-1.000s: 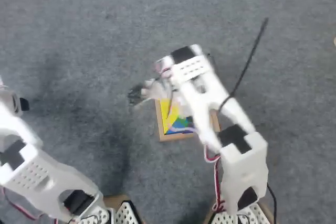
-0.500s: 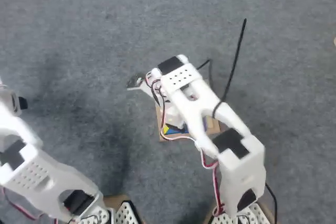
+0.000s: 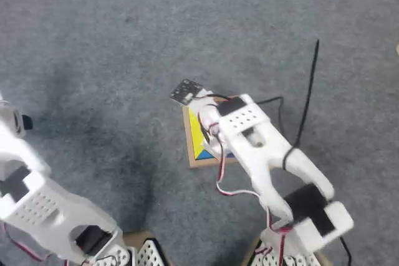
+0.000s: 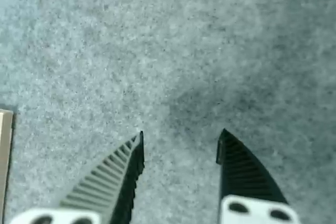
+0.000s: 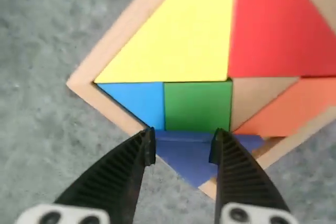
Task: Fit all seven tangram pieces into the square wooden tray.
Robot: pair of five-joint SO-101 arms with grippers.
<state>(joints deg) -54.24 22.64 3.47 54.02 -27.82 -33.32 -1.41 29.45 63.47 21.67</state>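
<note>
The wooden tray (image 3: 209, 162) lies at the centre of the grey worktop (image 3: 93, 60). The right arm (image 3: 262, 147) reaches over it from 5 o'clock. The right jaws are spread, straddling a dark blue triangle (image 5: 191, 156) that overlaps the tray's corner rim. The yellow triangle (image 5: 178, 40), red triangle (image 5: 273, 24) and green square (image 5: 197, 106) lie seated. The left arm (image 3: 43, 210) stands at 8 o'clock, and the left jaws are spread over worktop.

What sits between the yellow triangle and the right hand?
Green square, then the dark blue piece by the right hand, in the right wrist view.
</note>
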